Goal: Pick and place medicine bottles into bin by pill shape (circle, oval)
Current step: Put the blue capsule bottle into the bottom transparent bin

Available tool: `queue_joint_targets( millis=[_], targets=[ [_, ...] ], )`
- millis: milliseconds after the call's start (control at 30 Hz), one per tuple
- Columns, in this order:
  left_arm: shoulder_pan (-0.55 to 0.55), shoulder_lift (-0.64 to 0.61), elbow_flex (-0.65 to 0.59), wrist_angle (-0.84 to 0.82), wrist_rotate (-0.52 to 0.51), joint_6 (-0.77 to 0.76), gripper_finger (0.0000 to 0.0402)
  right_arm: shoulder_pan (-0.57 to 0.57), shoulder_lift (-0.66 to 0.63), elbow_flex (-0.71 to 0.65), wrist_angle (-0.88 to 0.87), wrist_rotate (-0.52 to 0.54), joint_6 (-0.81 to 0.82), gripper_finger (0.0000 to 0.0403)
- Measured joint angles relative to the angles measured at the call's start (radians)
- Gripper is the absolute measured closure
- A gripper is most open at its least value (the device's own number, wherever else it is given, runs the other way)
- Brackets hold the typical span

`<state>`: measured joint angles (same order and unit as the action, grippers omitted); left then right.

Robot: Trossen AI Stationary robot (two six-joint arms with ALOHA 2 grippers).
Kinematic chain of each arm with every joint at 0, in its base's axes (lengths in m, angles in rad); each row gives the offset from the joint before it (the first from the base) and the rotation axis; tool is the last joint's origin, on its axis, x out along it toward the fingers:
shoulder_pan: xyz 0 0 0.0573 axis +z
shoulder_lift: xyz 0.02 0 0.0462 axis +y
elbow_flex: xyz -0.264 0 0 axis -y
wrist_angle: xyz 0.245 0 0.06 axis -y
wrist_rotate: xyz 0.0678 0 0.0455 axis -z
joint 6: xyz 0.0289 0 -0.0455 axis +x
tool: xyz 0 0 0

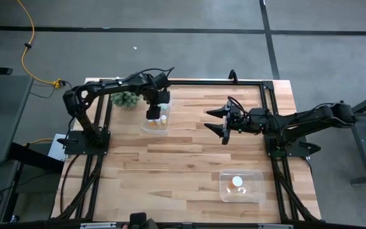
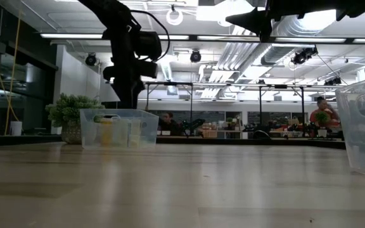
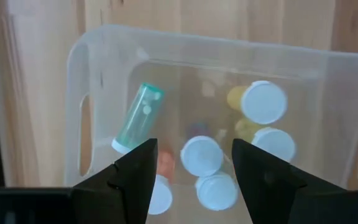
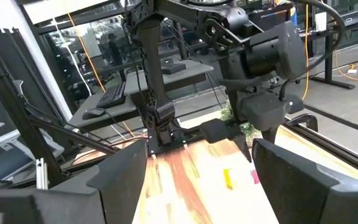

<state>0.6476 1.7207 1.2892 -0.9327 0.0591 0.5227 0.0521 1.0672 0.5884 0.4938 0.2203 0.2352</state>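
Observation:
Several small medicine bottles lie in a clear bin [image 1: 155, 121] at the table's far left: a teal one [image 3: 138, 117] on its side, white-capped ones [image 3: 201, 155] and yellow ones [image 3: 258, 102]. My left gripper [image 3: 193, 168] hangs open above this bin, fingers pointing down, empty; it also shows in the high view [image 1: 154, 109]. My right gripper [image 1: 216, 121] is open and empty, held level above the table's middle, pointing toward the left arm. A second clear bin [image 1: 241, 186] at the near right holds a white-capped bottle [image 1: 237, 181].
A green spiky ball plant [image 1: 126, 99] stands just left of the far bin, also seen in the low view [image 2: 73, 114]. A black frame [image 1: 189, 81] runs round the table's edges. Bare wood [image 1: 170, 159] lies between the two bins.

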Motion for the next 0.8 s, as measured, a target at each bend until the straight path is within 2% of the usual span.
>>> queue_joint_targets(
  millis=[233,467,800],
  targets=[
    [-0.005,0.009,0.000,-0.011,-0.036,-0.025,0.0204,0.000,0.000,0.000,-0.005,0.000,0.000,0.0121],
    [-0.006,0.009,0.000,-0.027,-0.025,-0.101,0.0203,0.000,0.000,0.000,-0.008,0.029,0.000,0.0121],
    [-0.021,0.009,0.000,-0.022,-0.022,-0.128,0.0203,0.000,0.000,0.000,-0.027,0.039,0.000,0.0121]
  ],
)
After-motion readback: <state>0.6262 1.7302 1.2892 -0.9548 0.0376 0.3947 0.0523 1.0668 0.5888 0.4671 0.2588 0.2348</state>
